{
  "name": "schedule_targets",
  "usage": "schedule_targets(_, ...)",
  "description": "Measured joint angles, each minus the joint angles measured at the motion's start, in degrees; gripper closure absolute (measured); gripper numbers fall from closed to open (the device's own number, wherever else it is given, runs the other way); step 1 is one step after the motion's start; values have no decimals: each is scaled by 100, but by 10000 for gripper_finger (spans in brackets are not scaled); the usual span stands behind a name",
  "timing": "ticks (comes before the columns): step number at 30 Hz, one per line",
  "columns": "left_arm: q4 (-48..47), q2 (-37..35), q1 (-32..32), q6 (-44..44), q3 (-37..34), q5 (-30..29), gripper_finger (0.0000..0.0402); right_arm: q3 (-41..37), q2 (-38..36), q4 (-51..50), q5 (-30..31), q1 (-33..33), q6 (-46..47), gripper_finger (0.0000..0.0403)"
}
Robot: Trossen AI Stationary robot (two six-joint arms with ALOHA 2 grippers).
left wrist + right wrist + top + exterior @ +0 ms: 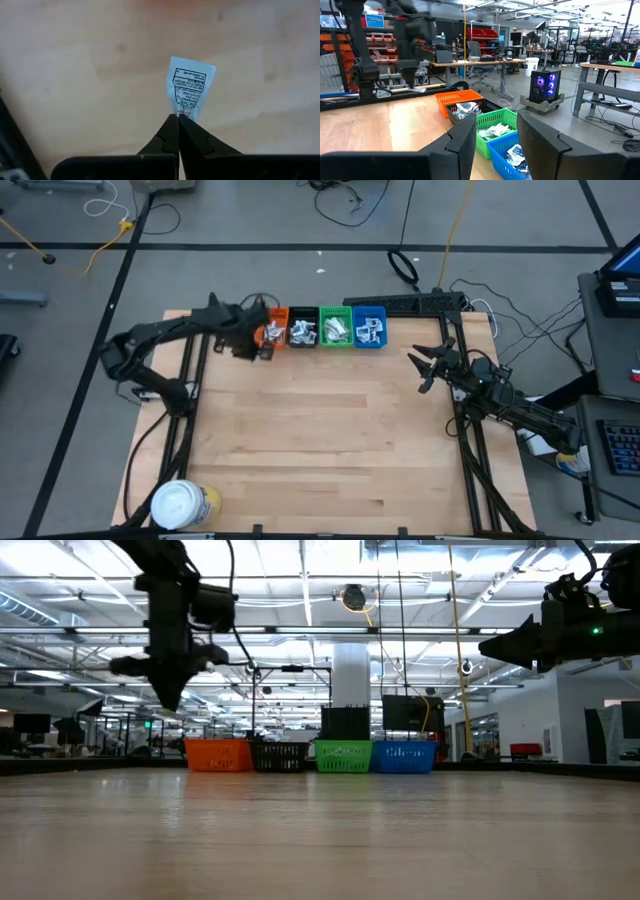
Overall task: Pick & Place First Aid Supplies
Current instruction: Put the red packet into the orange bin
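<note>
The left gripper (pixel 178 118) hangs above the counter (pixel 320 440) near the orange bin (pixel 274 330) at the far edge, fingers clamped on a white packet (pixel 190 86). The right gripper (pixel 428 365) waits near the right edge, fingers apart.

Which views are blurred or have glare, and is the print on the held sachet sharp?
Left wrist view: the sachet in the left gripper is in focus, though its print is too small to read. Low view: bright ceiling lights glare, and the near table is soft. Right wrist view: the right gripper close to the lens and the left arm are blurred; the bins are clearer.
</note>
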Motion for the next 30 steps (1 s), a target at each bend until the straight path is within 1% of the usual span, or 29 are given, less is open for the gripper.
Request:
schedule_targets(5, -110, 839, 715, 517, 908, 11, 401, -2, -1, 0, -1, -1, -1, 264)
schedule_targets(9, -445, 1532, 1154, 941, 1880, -24, 401, -2, -1, 0, 1, -1, 0, 264)
schedule_targets(13, -727, 2128, 1450, 1254, 2757, -20, 401, -2, -1, 0, 1, 0, -1, 264)
schedule_targets(16, -848, 2435, 1585, 1380, 3186, -24, 401, 0, -1, 0, 1, 1, -1, 264)
schedule_targets(19, -858, 2639, 1619, 1401, 3312, -22, 401, -2, -1, 0, 0, -1, -1, 264)
schedule_targets(30, -563, 3313, 1512, 1390, 3271, -121, 401, -2, -1, 0, -1, -1, 1, 264)
